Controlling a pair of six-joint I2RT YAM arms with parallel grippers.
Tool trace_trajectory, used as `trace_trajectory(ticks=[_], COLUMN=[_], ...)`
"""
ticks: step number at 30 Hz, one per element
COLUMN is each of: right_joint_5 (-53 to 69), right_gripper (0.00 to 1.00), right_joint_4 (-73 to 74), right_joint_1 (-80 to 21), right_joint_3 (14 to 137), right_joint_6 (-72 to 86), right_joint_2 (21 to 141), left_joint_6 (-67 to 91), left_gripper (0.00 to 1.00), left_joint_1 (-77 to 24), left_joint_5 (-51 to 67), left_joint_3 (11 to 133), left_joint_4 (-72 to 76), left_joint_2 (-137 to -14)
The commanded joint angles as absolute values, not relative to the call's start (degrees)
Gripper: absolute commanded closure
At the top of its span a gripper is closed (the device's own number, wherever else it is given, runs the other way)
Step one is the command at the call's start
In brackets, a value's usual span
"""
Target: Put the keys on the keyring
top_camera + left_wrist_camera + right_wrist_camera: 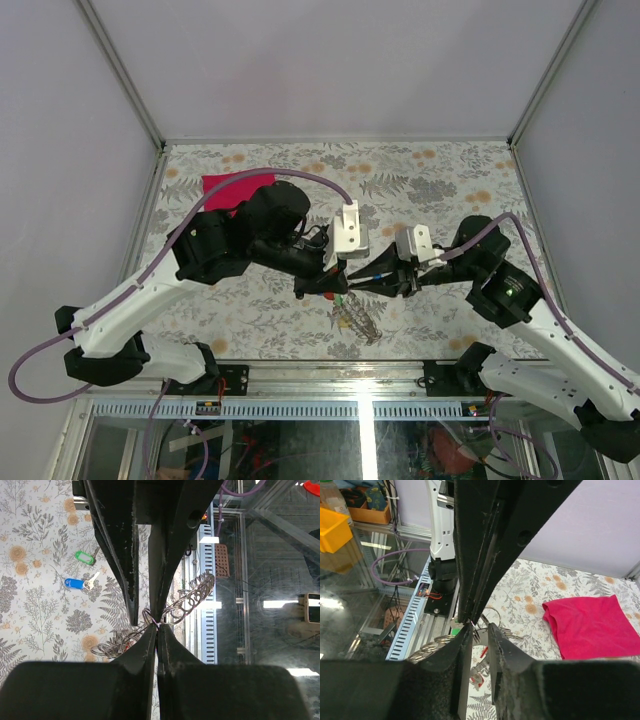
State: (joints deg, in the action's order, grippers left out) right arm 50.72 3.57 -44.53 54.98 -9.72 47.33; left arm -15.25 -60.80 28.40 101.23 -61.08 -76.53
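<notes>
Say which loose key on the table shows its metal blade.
The blue-tagged key: silver blade sticks out beside it. The green-tagged key shows only its tag.

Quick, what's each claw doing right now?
Left claw: closed on the big grey jagged metal keyring.
Right claw: cannot be told.

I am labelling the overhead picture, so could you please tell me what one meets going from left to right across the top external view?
magenta cloth → keyring → right arm's white wrist camera → green light on the right arm. The left arm's wrist camera overlaps the keyring in this order, so it is left out.
</notes>
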Motion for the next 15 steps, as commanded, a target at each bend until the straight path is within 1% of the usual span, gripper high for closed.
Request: trace_trajectory(ticks=[1,4,7,8,12,15], right_joint_5=[52.9,53.1,53.1,53.0,50.2,48.2], right_gripper=[0.79,0.87,0.99,1.0,1.0,1.0], right_joint_4=[2.6,3.9,5.1,5.3,4.6,0.4], right_joint_1=[-44.8,-44.8,-44.8,-44.8,-44.8,-44.8], right_joint_3=[56.9,57.2,57.5,57.7,58.4,57.3], right_joint_6=[-11.4,-11.8,-11.9,-11.5,-9.0,-6.3], right_joint_2=[47.9,48.0,48.1,48.2,48.5,47.5], left_joint_6=[-16.0,-16.0,-16.0,-15.9,-15.0,-13.6], left_gripper=[1.0,1.0,1.0,1.0,0.99,0.88], left_joint_1=[-61.5,-61.6,-61.7,-61.7,-61.7,-61.6], left_joint_5=[28.6,28.3,27.4,27.0,24.3,22.7], left_joint_3=[103.6,103.7,103.8,103.9,103.1,100.8], left_joint_4=[-60.2,-60.3,-60.2,-60.2,-58.0,-54.7], left_joint_2=[-76.3,-76.2,-76.0,-75.9,-74.5,-71.9])
